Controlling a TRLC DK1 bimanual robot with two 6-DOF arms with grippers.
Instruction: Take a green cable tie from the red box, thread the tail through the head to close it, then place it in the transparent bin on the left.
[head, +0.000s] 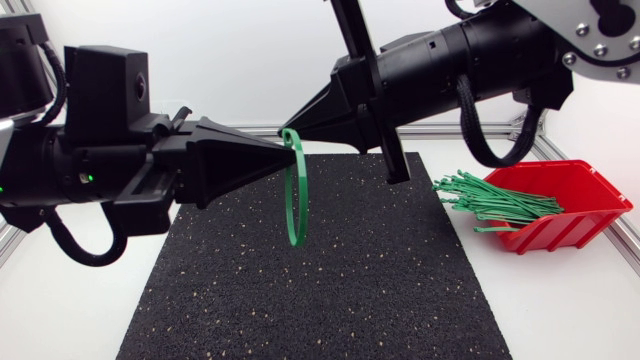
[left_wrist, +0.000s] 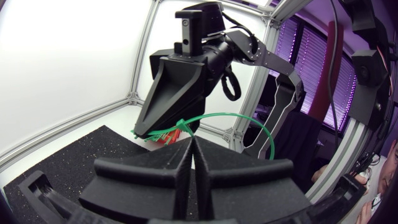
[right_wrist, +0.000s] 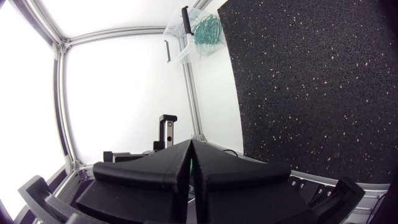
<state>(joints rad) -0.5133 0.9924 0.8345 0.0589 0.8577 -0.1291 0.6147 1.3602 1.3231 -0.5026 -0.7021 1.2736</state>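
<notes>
Overhead, the black mat (head: 320, 285) covers the table's middle. Above it the left gripper (head: 277, 158) and the right gripper (head: 291, 127) meet tip to tip. The red box (head: 580, 195) sits right of the mat and the transparent bin (right_wrist: 179, 45) stands off the mat. Both grippers are pinched tight on the green cable tie (head: 296, 205), which hangs as a loop

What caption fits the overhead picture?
Left gripper and right gripper pinch a looped green cable tie over the mat.

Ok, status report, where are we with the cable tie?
Left hand and right hand both shut on the green cable tie, tips together above the black mat. Tie hangs in a loop, not yet binned. Nothing in the way.
</notes>
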